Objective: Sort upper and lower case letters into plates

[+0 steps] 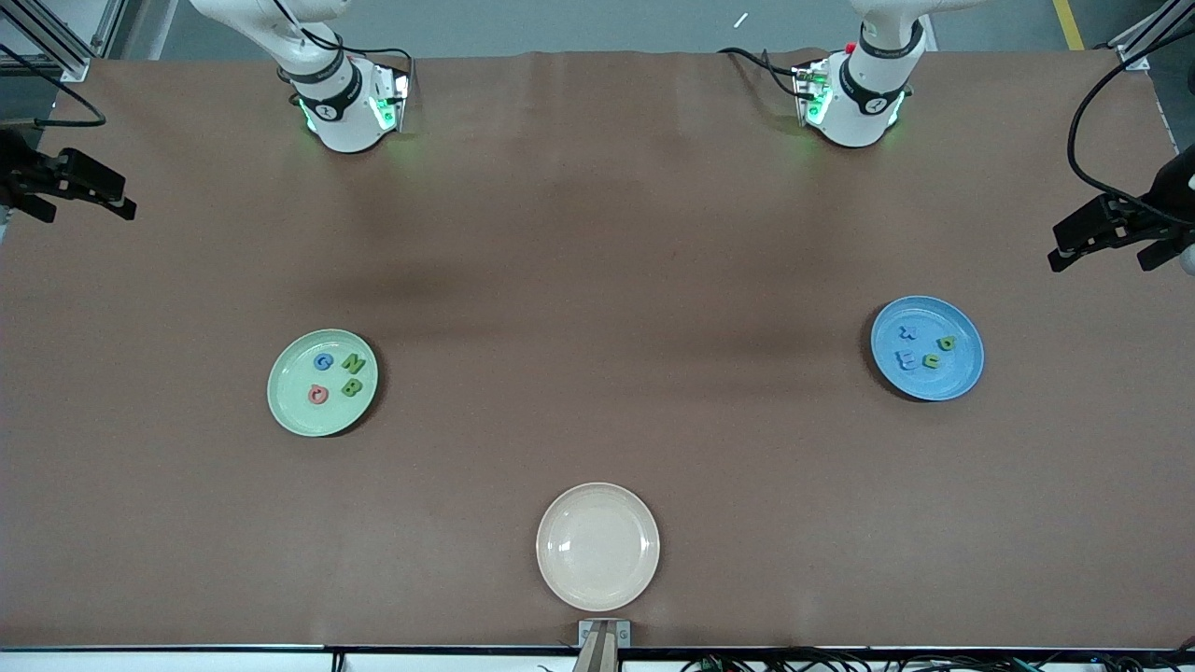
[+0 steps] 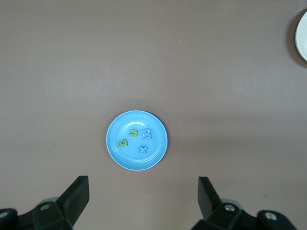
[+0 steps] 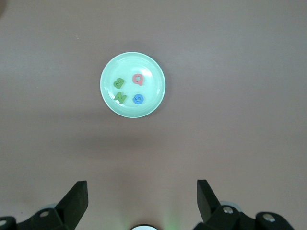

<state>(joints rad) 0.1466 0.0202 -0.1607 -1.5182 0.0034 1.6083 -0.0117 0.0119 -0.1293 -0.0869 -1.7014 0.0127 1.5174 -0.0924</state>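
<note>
The pale green plate [image 1: 291, 411] lies toward the right arm's end of the table. It holds a blue G [image 1: 323, 361], a green N [image 1: 354, 361], a green B [image 1: 352, 386] and a pink Q [image 1: 318, 395]. The sky blue plate [image 1: 954, 378] lies toward the left arm's end. It holds a blue x [image 1: 906, 331], a blue m [image 1: 906, 359], a green u [image 1: 931, 359] and a green b [image 1: 947, 343]. My left gripper [image 2: 144, 196] is open and empty, high over the table beside the blue plate [image 2: 136, 160]. My right gripper [image 3: 142, 196] is open and empty, high beside the green plate [image 3: 133, 62]. Both grippers show in the front view.
An empty cream-beige plate [image 1: 597, 546] lies at the table's edge nearest the front camera; it also shows in the left wrist view [image 2: 302, 28]. My black grippers are at each end of the table [image 1: 70, 182] [image 1: 1111, 229]. The brown table [image 1: 597, 308] lies between the plates.
</note>
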